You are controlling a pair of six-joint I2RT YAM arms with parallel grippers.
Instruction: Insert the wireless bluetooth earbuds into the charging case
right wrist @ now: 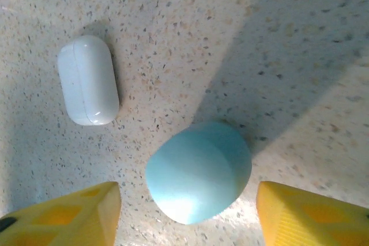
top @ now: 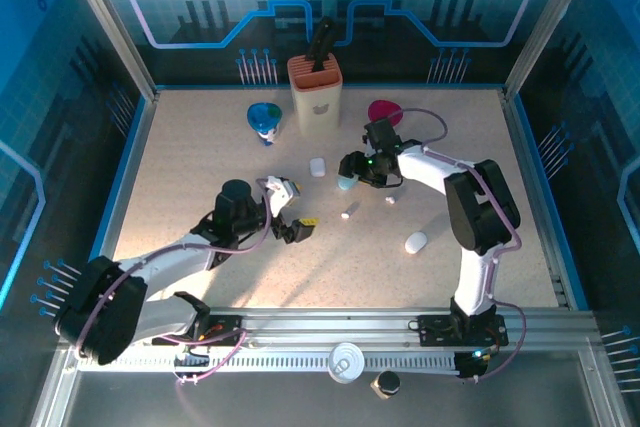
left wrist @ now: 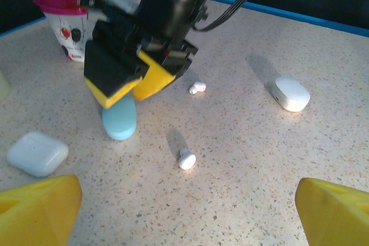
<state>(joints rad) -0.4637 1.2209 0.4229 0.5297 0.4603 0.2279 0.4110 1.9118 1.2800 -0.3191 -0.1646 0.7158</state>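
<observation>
One earbud (left wrist: pixel 187 159) lies straight ahead of the left claw (left wrist: pixel 185 208), centred between its wide-spread tips, while the right claw (right wrist: pixel 190 214), also spread, straddles the blue case (right wrist: pixel 199 171) without pinching it.

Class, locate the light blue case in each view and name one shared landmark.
Top external: light blue case mid-table, just right of the white case.
Left wrist: light blue case left of centre; white case lower left.
Right wrist: light blue case bottom centre; white case upper left.
Shared landmark: the white case.
</observation>
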